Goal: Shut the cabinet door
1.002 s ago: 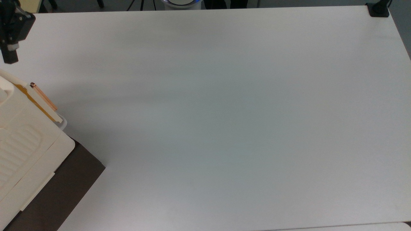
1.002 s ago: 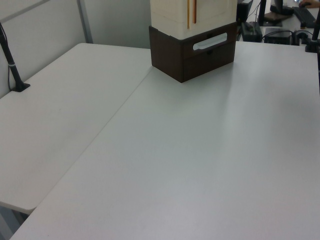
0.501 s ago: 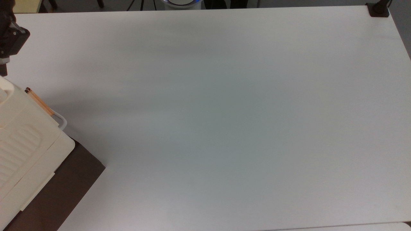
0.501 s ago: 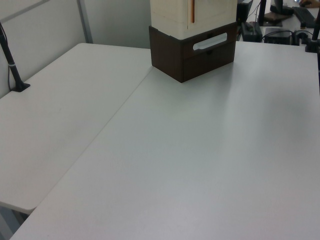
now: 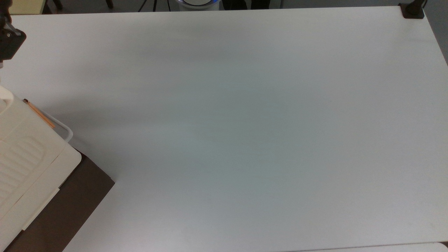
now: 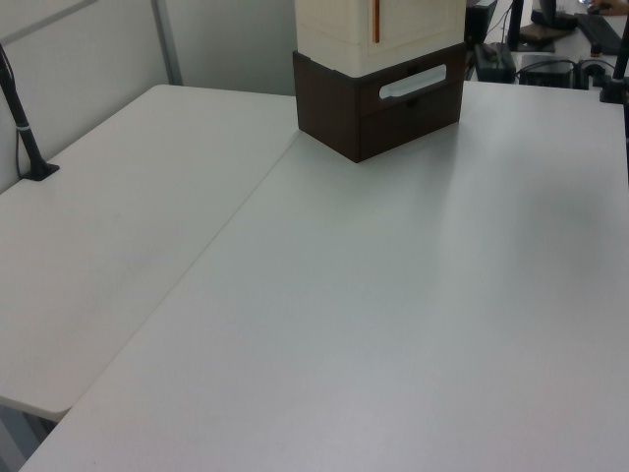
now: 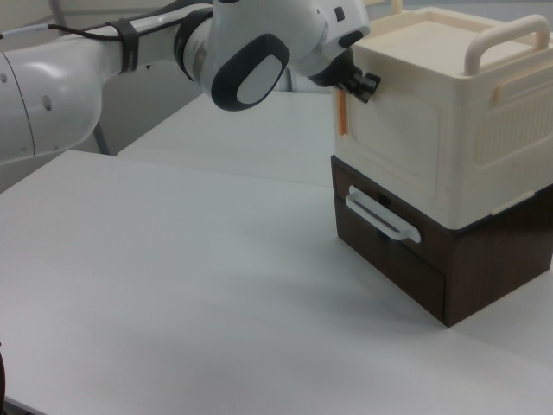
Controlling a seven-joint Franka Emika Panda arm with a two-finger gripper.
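The cream cabinet (image 7: 449, 130) stands on a dark brown base (image 7: 406, 259). Its cabinet door (image 7: 393, 147) is a flat cream panel that lies almost flush against the body. A thin orange edge (image 7: 342, 112) runs along the door's side in the right view. The same edge appears as a short orange line (image 5: 39, 114) in the top view and a vertical strip (image 6: 374, 20) in the left view. My gripper (image 7: 361, 83) is at the door's upper corner by the orange edge, behind the white arm (image 7: 251, 52). Its black housing (image 5: 9, 42) shows at the top view's left edge.
The base has a drawer with a white handle (image 7: 383, 216). A white bent rail (image 5: 66, 131) juts from the cabinet's corner. The ribbed cabinet top (image 5: 21, 157) carries a handle (image 7: 505, 39). The white table (image 5: 245, 122) stretches wide; a black clamp (image 5: 412, 10) sits at its far corner.
The door has swung in against the cabinet, and the gap by its orange edge has closed. My gripper has moved toward the top view's left with it.
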